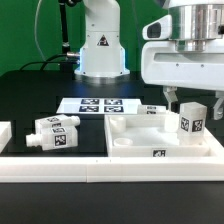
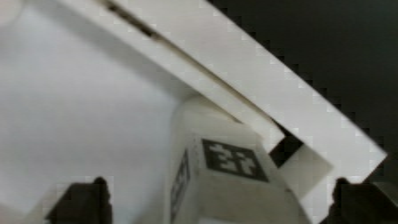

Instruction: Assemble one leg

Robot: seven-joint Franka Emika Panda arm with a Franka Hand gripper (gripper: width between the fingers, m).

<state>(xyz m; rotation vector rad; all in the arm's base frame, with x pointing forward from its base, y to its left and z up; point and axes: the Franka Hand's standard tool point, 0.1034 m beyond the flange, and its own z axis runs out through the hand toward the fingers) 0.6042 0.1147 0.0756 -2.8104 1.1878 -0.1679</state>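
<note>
While the arm hangs over the white walled tray (image 1: 125, 140) in the exterior view, its gripper (image 1: 187, 98) sits directly above the leg (image 1: 194, 117), a small white block standing upright inside the tray near the wall on the exterior view's right, with a black-and-white marker on its face. One finger (image 1: 172, 97) shows just beside the leg's top, and the fingers look spread to either side of the block rather than pressed onto it; contact cannot be judged from here. Outside the tray, on the black worktop (image 1: 40, 95) toward the exterior view's left, lies a longer white marked piece with a knobbed end (image 1: 56, 134), well apart from the leg. Beyond the tray, the marker board (image 1: 101, 105) lies flat on the worktop. From the wrist view, the leg (image 2: 228, 165) rises between the two dark fingers (image 2: 82, 202), which stand wide apart with a clear gap on each side of the block, and the tray's white wall (image 2: 267, 90) runs diagonally just beside the leg.
</note>
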